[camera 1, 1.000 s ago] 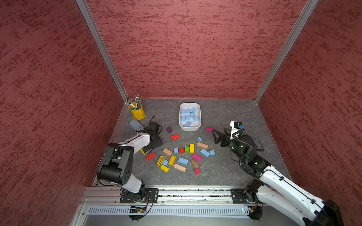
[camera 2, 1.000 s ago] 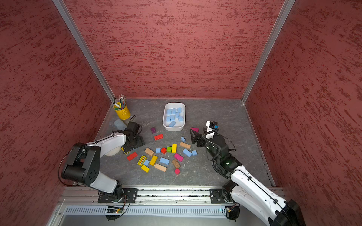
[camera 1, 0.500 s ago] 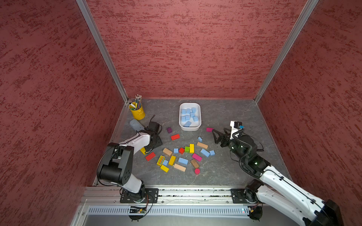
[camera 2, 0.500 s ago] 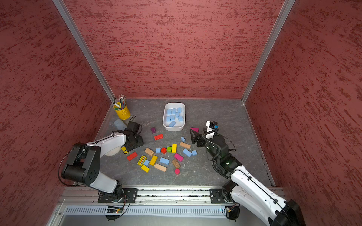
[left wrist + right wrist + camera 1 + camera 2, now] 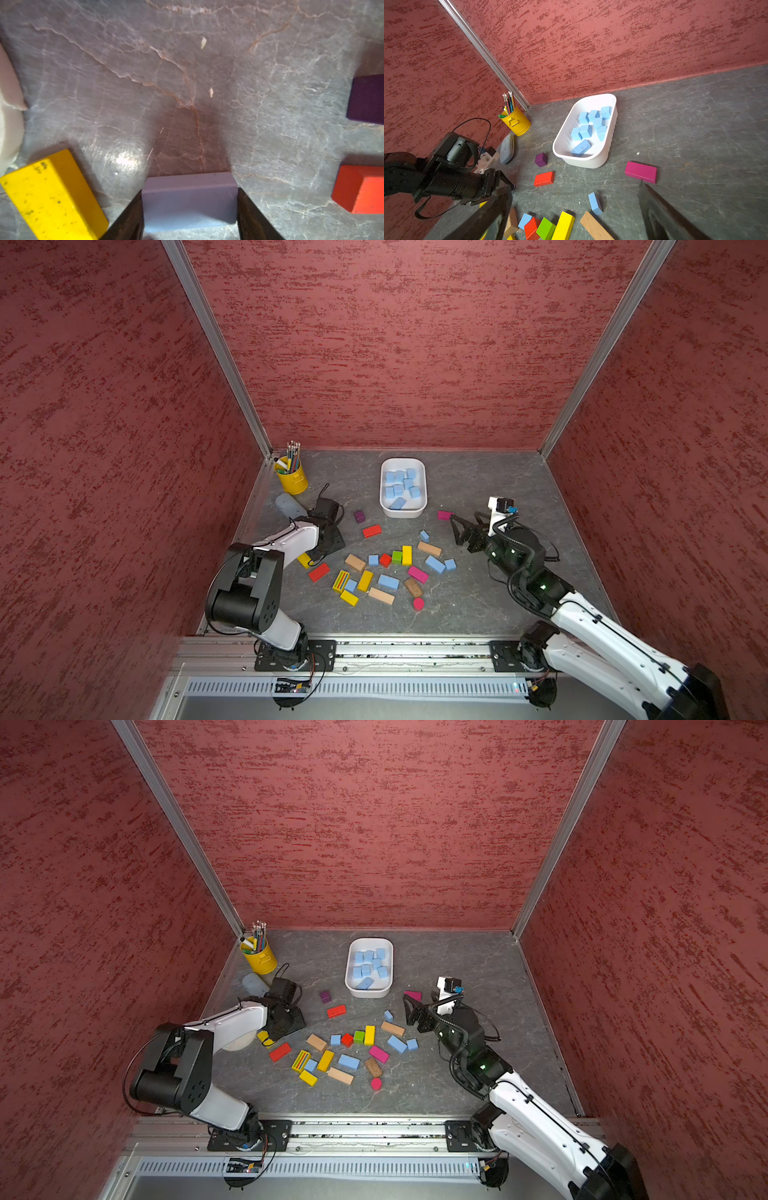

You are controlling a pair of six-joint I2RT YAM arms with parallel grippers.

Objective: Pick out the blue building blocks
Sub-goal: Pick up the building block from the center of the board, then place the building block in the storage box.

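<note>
- Loose blue blocks: several are lying in the mixed pile, nearer the robot than the white tub.
- Blue block: is lying flat on the table, left of the tub and nearer, beside a yellow block. Its long axis is running finger to finger.
- Left gripper: is pinching the block's ends, so the grasp step is likely in hand. The next move is calling for a straight lift, then a carry over the tub.
- Right gripper: is standing wide and empty, right of the tub.

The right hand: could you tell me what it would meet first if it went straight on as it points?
What it would meet first is unclear; the small blue block and the magenta block lie well below the open right hand. It is high, so it may pass above both.
</note>
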